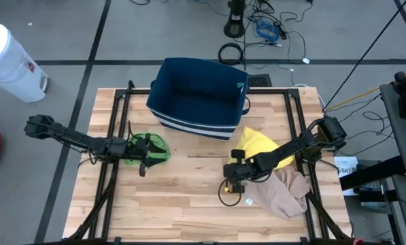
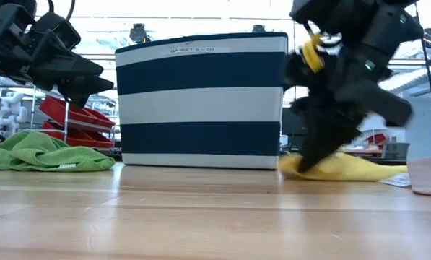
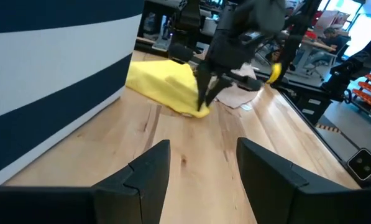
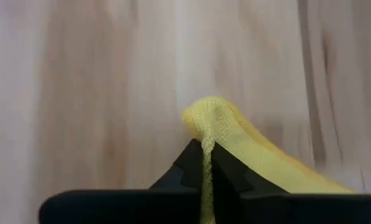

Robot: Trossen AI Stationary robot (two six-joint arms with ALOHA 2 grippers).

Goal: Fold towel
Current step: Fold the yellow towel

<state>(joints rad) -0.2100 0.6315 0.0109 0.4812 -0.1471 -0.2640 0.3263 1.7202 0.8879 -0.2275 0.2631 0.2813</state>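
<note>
Lying on the right half of the table [image 1: 189, 197], the yellow towel [image 1: 257, 145] sits just in front of the blue-and-white striped basket [image 1: 199, 99], crumpled, with a beige cloth [image 1: 284, 190] beside it toward the table's near right corner. The right gripper [image 1: 234, 170] is down at the towel's edge. Only the right wrist view shows the grip plainly: the two dark fingers [image 4: 194, 168] are pinched tight together with a thin fold of yellow towel [image 4: 235, 140] caught between them and bulging just beyond the tips. The low view shows what the overhead one cannot: that gripper [image 2: 312, 155] reaches down to the table surface, its tip at the towel's [image 2: 345, 167] near end. The left wrist view sees the same meeting from across the table, the right gripper [image 3: 204, 99] standing on the yellow cloth's [image 3: 163, 84] corner.

The left gripper [image 1: 143, 162] hovers at the table's left side over a green towel [image 1: 148, 146]; its fingers [image 3: 141, 171] stand wide apart with only bare wood between them, holding nothing. The low view shows it [image 2: 85, 90] raised clear above the green heap [image 2: 38, 153].

Counted: three cloths, yellow, green and beige; one basket; two arms. Off the table at the far left stands one white bin [image 1: 9, 61].
</note>
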